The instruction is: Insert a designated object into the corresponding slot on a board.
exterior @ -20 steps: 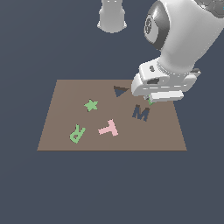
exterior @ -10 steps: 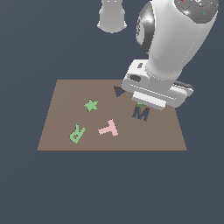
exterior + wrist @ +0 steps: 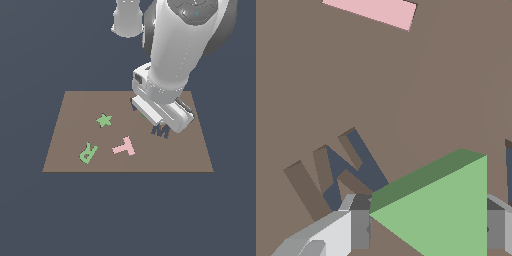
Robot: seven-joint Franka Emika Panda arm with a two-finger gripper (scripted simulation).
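**Triangle held over the board, slot mostly concealed**

Dark blue-grey ground surrounds the brown board. Hidden: the triangle slot is mostly concealed by the arm in the exterior view; the M-shaped cutout is partly covered there, and seen more fully at the wrist. Cut off: the pink T at the wrist picture's edge. Gripper: closed upon the green triangle block, one finger seen at each side. Also listed: green star, green R. Compared with half a second earlier, the arm is found shifted toward the exterior view's left, and the slot, then partly visible, is now mostly covered.
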